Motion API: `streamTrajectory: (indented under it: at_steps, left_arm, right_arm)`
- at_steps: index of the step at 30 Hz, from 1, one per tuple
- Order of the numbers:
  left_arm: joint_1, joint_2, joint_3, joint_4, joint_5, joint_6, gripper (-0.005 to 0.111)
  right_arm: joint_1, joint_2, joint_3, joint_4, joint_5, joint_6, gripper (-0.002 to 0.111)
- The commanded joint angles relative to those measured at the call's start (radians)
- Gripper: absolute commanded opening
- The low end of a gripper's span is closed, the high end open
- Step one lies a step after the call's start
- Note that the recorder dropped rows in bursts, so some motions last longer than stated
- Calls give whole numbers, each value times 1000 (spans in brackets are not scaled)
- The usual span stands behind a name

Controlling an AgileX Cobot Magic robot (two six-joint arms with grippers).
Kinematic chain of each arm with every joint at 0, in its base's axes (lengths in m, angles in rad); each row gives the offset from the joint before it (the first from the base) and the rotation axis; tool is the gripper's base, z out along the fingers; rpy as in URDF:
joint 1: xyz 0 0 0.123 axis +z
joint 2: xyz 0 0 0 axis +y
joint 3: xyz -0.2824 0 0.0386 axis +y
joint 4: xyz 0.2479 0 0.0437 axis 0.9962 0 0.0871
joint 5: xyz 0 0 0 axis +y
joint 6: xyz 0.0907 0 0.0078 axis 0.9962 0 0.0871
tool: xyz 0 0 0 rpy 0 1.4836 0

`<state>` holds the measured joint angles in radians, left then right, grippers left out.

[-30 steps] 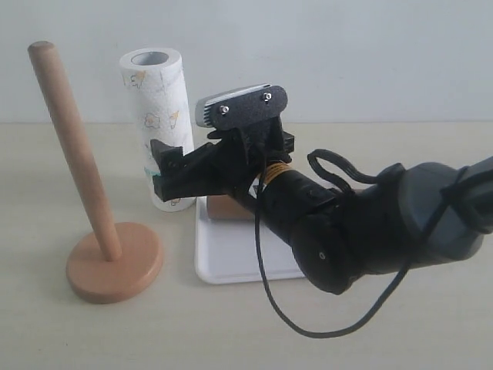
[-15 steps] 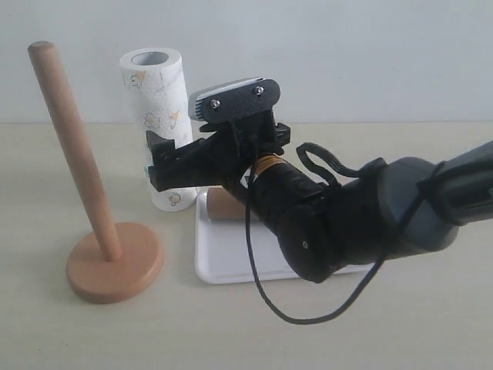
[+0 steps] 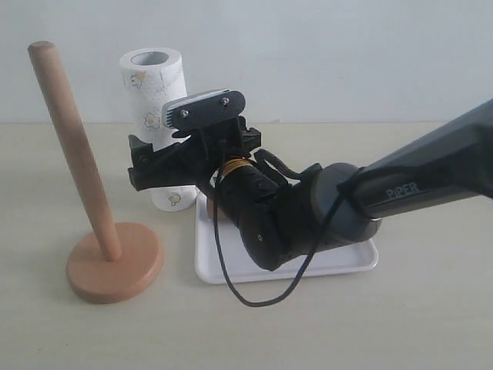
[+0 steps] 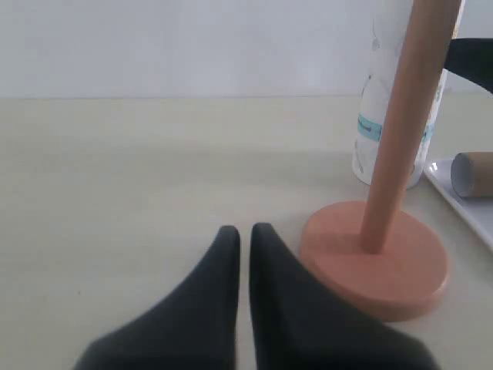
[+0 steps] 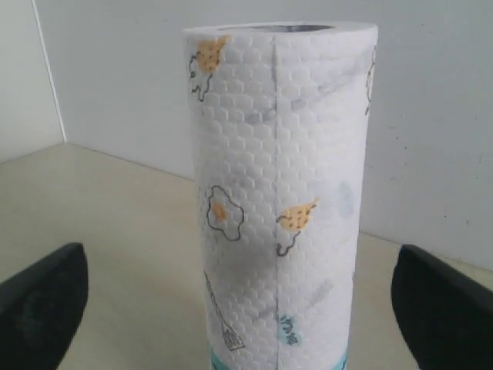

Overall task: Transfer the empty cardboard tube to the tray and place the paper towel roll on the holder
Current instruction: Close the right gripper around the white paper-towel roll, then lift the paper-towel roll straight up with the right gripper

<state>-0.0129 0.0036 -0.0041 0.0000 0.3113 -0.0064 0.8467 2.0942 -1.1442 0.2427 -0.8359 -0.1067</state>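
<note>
Right end effector (image 3: 145, 166) has closed in on the roll (image 3: 158, 92), jaws now fully apart and framing it, no clamp yet. Grasp looks next. Roll is soft embossed paper, upright just behind the holder (image 3: 115, 266), a smooth wooden dowel. Cardboard tube (image 4: 471, 174) lies in the tray (image 3: 231, 271). Left end effector (image 4: 245, 231) is together.

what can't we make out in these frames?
- Empty cardboard tube: only one end shows in the left wrist view, the rest cut by the frame edge. In the exterior view the right arm covers nearly all of it.
- Paper towel roll: base cut off in the right wrist view. The right gripper hides its lower part in the exterior view.
- Tray: middle hidden by the arm.
- Holder: pole top cut off in the left wrist view.
</note>
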Motion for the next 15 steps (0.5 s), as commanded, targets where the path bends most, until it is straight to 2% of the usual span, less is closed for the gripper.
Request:
streamTrajectory:
  at_steps: [1,4,5,10,15]
  left_arm:
    - [3,-4,4,0,-1,6,4]
    - [3,-4,4,0,-1,6,4]
    - [3,-4,4,0,-1,6,4]
    - [3,-4,4,0,-1,6,4]
    - [3,-4,4,0,-1,6,4]
  right_arm:
    - [-1,0,-6,-1,-13,54,105]
    - [-1,9,-26,-1,47,41,105]
    - [-1,20,-62,3,109,27,105]
    - [-25,53,-171,45,200,-12,105]
    - [-61,65,-174,17,192,-12,105]
